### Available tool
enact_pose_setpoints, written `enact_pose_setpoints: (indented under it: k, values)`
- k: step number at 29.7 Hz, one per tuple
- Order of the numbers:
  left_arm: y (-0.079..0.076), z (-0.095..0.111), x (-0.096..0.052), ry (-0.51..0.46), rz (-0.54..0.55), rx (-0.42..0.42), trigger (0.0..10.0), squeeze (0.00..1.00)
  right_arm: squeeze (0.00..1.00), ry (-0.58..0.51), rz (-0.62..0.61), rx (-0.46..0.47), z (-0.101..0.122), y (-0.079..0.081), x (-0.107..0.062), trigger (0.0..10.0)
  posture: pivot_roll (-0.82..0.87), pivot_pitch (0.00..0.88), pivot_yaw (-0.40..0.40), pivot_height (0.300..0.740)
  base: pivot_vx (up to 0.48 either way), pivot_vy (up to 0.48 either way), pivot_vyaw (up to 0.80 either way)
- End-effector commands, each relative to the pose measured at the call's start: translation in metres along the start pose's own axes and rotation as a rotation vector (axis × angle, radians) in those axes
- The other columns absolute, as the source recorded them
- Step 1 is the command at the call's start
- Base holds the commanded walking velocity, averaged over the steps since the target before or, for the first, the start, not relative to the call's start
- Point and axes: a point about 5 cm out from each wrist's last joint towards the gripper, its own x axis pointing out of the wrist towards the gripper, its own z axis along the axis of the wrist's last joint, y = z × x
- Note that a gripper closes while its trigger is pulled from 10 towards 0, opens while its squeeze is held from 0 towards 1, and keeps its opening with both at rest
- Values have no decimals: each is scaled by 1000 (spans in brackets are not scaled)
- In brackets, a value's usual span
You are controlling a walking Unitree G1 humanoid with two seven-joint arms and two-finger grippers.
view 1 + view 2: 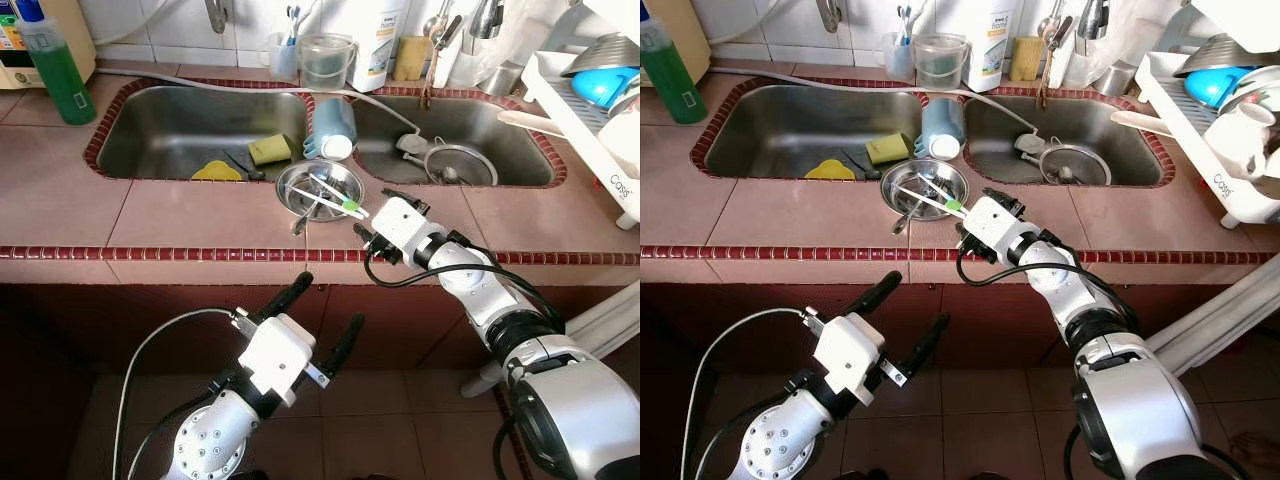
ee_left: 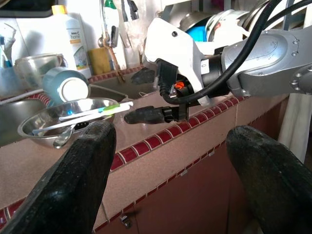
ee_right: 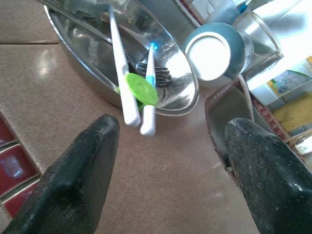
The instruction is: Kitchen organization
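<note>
A steel bowl (image 1: 322,186) stands on the tiled counter between the two sinks. Two white toothbrushes (image 3: 127,92), one with a green part and one with a blue tip, lie across it, their ends poking over its rim, and a metal utensil rests inside. My right gripper (image 1: 370,213) hovers open just to the right of the bowl, its fingers pointing at the toothbrush ends without touching them. My left gripper (image 1: 330,300) is open too, held low in front of the counter's red-tiled edge with nothing in it.
A blue cup (image 1: 330,125) lies on its side on the sink divider behind the bowl. A yellow sponge (image 1: 270,148) is in the left sink, a strainer (image 1: 458,165) in the right. A green soap bottle (image 1: 55,70) stands far left, a dish rack (image 1: 590,105) far right.
</note>
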Motion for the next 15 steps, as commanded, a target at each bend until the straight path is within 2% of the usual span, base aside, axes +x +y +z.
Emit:
enact_pose_setpoints:
  k: [1,3,4,5,7,9,11,12,15]
  values:
    - [-2,3,0,-7,-6,7,10000,0,0,12,-14,-19,1,-8,1,6275,-104,142,-63,740,0,0,0]
    - [-2,3,0,-7,-6,10,10000,0,0,13,-15,-19,2,-8,1,6353,-103,146,-62,740,0,0,0]
    - [-2,3,0,-7,-6,10,10000,0,0,13,-16,-18,3,-8,2,4824,-103,146,-62,740,0,0,0]
    - [-2,3,0,-7,-6,8,10000,0,0,14,-19,-18,3,-9,2,4588,-103,146,-62,740,0,0,0]
    - [-2,3,0,-6,-7,8,10000,0,0,14,-20,-21,4,-9,3,4627,-103,146,-62,740,0,0,0]
    - [-2,3,0,-7,-7,8,10000,0,0,14,-21,-23,4,-9,3,3922,-100,148,-63,740,0,0,0]
    - [-2,4,0,-7,-7,8,10000,0,0,14,-22,-24,4,-9,3,4039,-100,148,-63,740,0,0,0]
    - [-2,4,0,-7,-7,7,10000,0,0,15,-24,-24,5,-10,3,2314,-100,155,-63,740,0,0,0]
    - [-3,4,0,-8,-6,6,10000,0,0,16,-30,-25,5,-11,4,2353,-100,158,-64,740,0,0,0]
